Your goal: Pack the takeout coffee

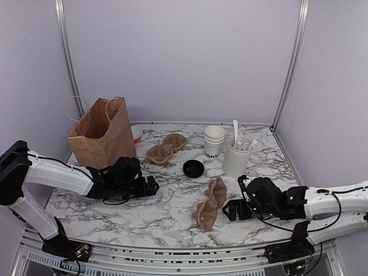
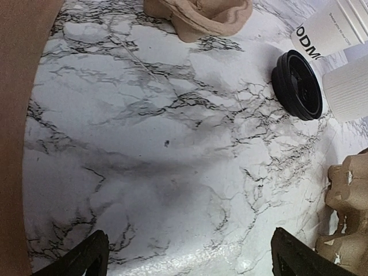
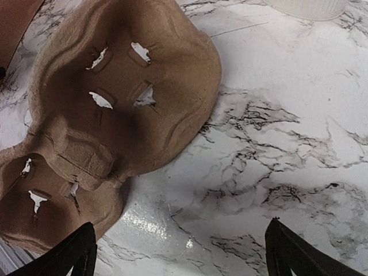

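Observation:
The white paper cup [image 1: 214,141] with dark lettering stands at the back middle; it looks like a stack of cups. Its round black lid [image 1: 193,168] lies apart on the table, front left of the cup. In the left wrist view the lid [image 2: 299,84] rests tilted beside the lettered cup [image 2: 329,30]. My left gripper [image 1: 153,187] is open and empty, low over the table left of the lid; its own view [image 2: 187,259] shows bare marble between the jaws. My right gripper [image 1: 227,211] is open and empty, in its own view [image 3: 181,253] too.
A brown paper bag [image 1: 103,137] stands at back left, with a small orange-banded bowl [image 1: 137,134] behind it. One cardboard cup carrier [image 1: 167,148] lies near the bag. Another [image 1: 210,204] lies just left of my right gripper [image 3: 115,103]. A utensil cup [image 1: 237,156] stands right of the lettered cup.

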